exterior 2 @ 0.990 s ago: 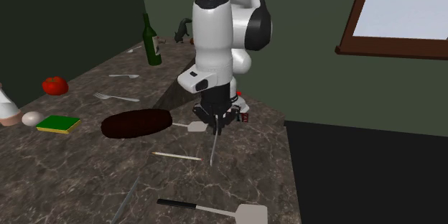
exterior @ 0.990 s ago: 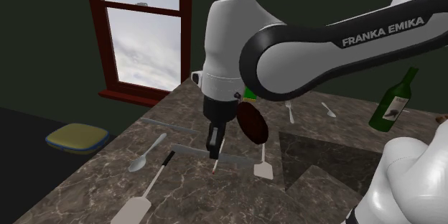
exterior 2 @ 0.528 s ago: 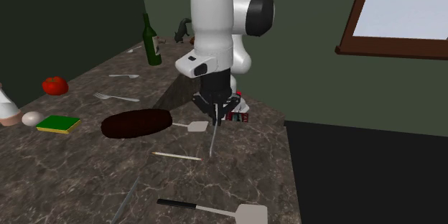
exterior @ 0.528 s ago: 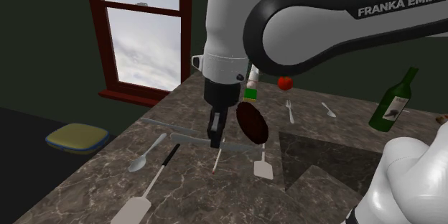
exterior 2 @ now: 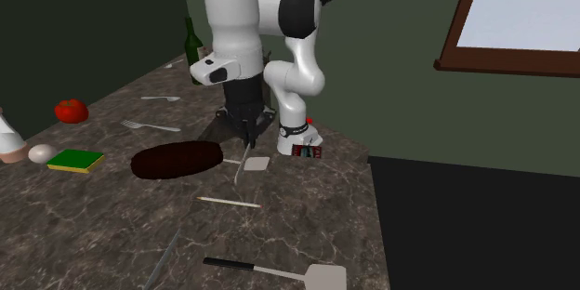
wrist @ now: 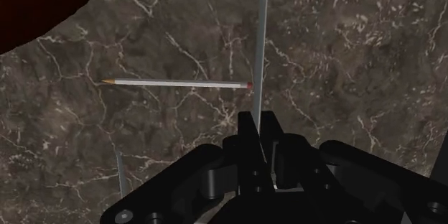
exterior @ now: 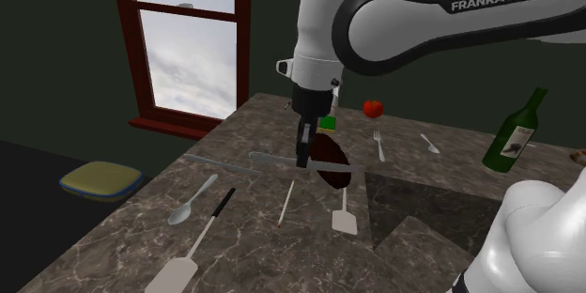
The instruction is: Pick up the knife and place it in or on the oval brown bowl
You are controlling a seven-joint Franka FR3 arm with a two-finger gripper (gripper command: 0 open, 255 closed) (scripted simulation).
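Observation:
A slim grey knife (exterior: 272,159) hangs in the air, clasped by my black gripper (exterior: 302,155), which is shut on it. In the second exterior view the knife (exterior 2: 241,165) points down from the gripper (exterior 2: 245,139), its tip just above the marble counter. The oval dark brown bowl (exterior: 332,163) sits right beside the gripper, on the shoulder view's right. Seen from the second exterior view, the bowl (exterior 2: 177,160) lies to the left of the blade. In the wrist view the blade (wrist: 260,57) runs straight out from between the fingers (wrist: 248,135), and the bowl's edge (wrist: 36,7) fills one corner.
On the counter lie a pencil (wrist: 176,83), a small white spatula (exterior: 344,218), a long spatula (exterior: 197,244), a spoon (exterior: 192,199) and a second long blade (exterior: 218,162). Further back stand a wine bottle (exterior: 515,136), a tomato (exterior: 373,108) and a fork (exterior: 379,144). The counter edge (exterior 2: 376,214) drops off.
The arm has risen and swung toward the bowl, to the shoulder view's right, carrying the knife off the counter with it. The pencil it stood over now lies uncovered.

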